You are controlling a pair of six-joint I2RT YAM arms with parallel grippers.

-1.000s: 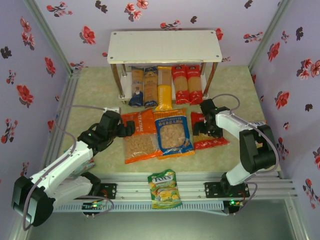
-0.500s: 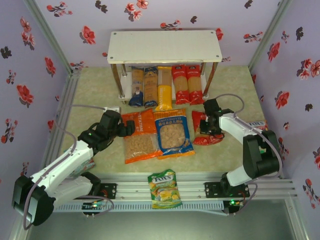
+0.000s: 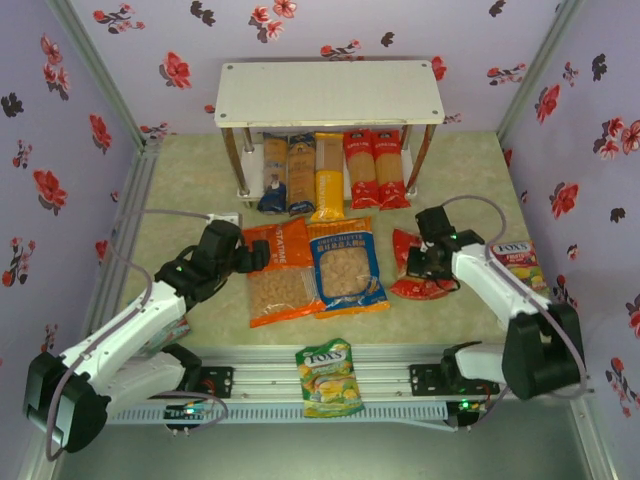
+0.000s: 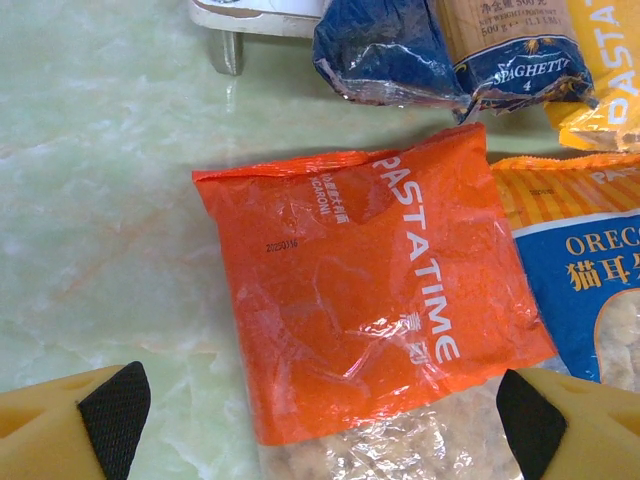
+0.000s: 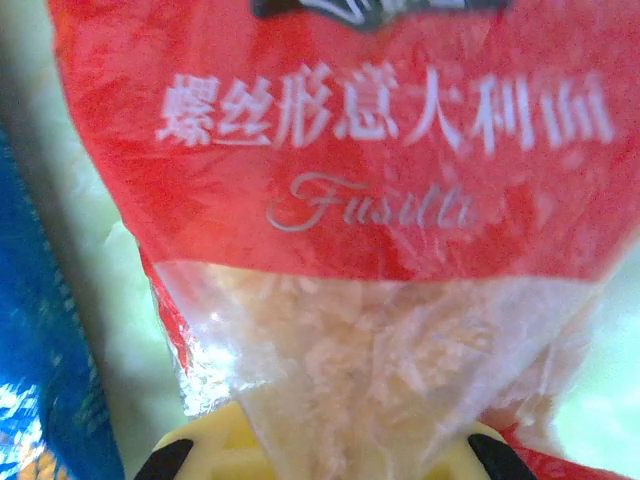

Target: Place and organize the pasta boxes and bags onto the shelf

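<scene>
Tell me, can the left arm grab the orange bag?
Probably yes. The left tool hangs open just above the orange bag, its fingers spread across it, and nothing lies in between.

This is a robot test cell in a lab. Three walls [image 3: 120, 60] papered in lilac with red and black flowers close in a small tabletop [image 3: 190, 180] of pale green marbled sheet. Bare aluminium posts [image 3: 97, 68] stand at the far corners, and slotted aluminium rails [image 3: 260, 385] run along the near edge. Two white-and-black arms, left [image 3: 130, 330] and right [image 3: 500, 290], are bolted to those rails. Grey cables [image 3: 150, 213] loop off them, and small green lights [image 3: 190, 409] glow at their bases. A little two-tier shelf [image 3: 330, 92] at the far edge, with pasta packs [image 3: 330, 175] on its lower board, looks like a staged shop display.
</scene>
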